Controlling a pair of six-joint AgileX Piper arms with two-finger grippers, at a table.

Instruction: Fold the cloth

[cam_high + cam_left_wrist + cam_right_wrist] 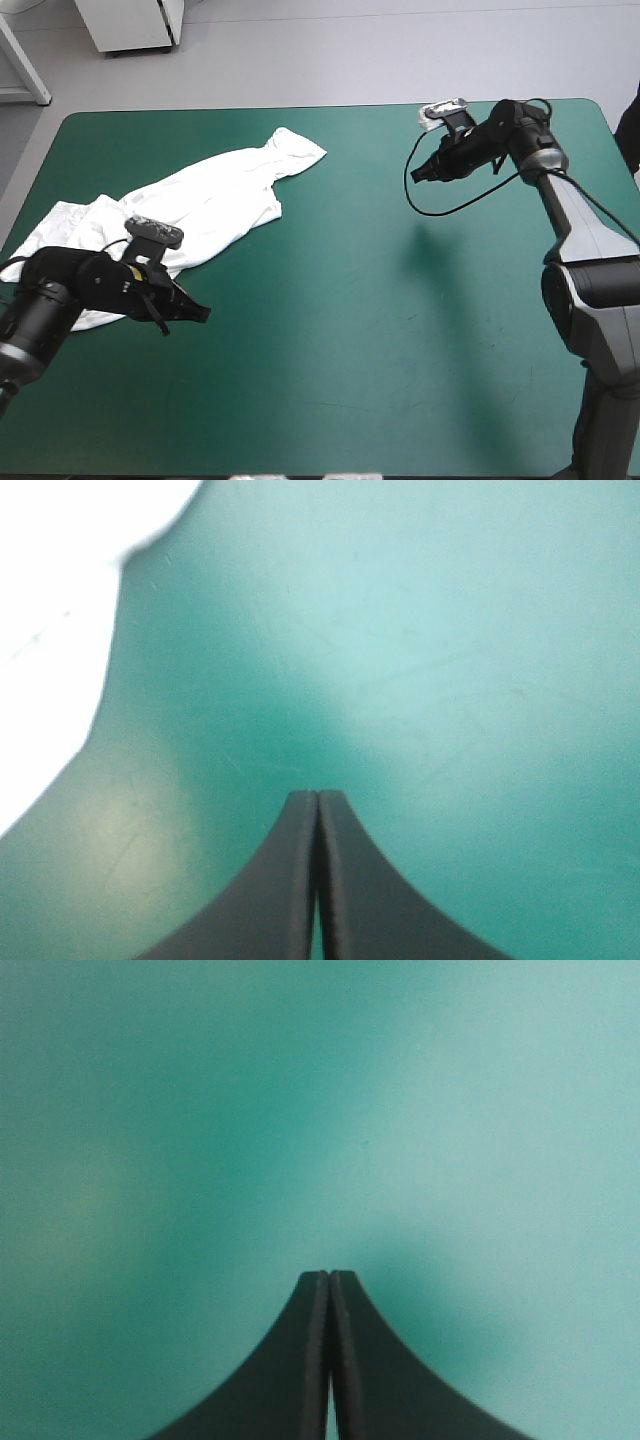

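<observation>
The white T-shirt (215, 205) lies loosely spread and rumpled on the teal-green cover (350, 320). It stretches slantwise from the table's left edge toward its far side, where one end narrows to a rounded, bunched tip.

The left gripper (200, 313) sits just beside the T-shirt's near edge, over bare cover, and points away from the cloth. It is closed, tips pressed together and holding nothing. In the high view the left arm (60, 295) behind it overlaps the T-shirt's near-left part.

The left wrist view shows this up close. The left gripper (317, 798) forms one pointed arch above bare cover, and the T-shirt (50, 620) is a white field off to one side, clear of the tips.

The right gripper (416, 176) is well apart from the T-shirt, raised over the table's far right part. The right wrist view shows the right gripper (329, 1276) closed on nothing, its tips joined over plain cover.
</observation>
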